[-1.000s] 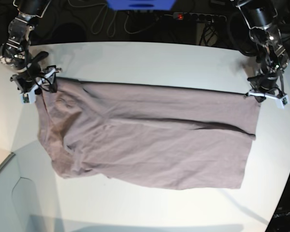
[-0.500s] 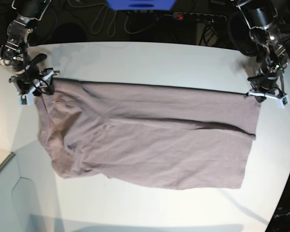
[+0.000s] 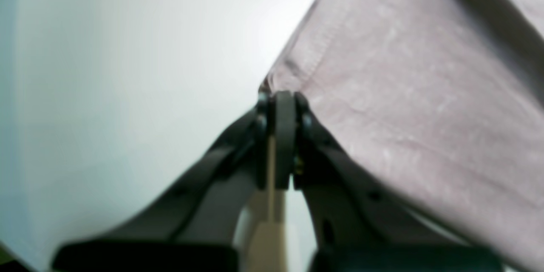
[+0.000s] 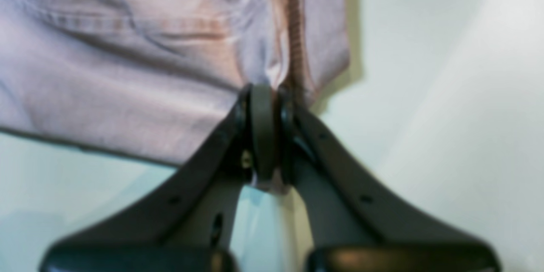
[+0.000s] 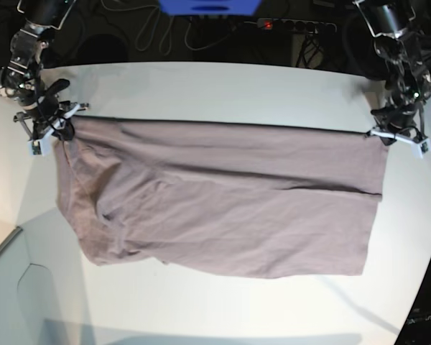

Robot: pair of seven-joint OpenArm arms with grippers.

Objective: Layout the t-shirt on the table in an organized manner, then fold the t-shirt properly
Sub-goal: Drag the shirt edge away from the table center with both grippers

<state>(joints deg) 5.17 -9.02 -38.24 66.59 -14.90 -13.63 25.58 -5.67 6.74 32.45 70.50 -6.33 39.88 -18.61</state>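
Both arms have a corner each. In the right wrist view the right gripper [image 4: 264,106] has its fingers clamped on a seamed edge of the t-shirt [image 5: 223,198]; the left gripper [image 3: 280,106] pinches the opposite corner. The shirt spans the table [image 5: 215,90], far edge pulled straight between them at upper left and upper right. Best now: lift evenly, keep tension level. Beyond the table's far edge, dark cables [image 5: 158,32] and a power strip [image 5: 294,26] sit clear.
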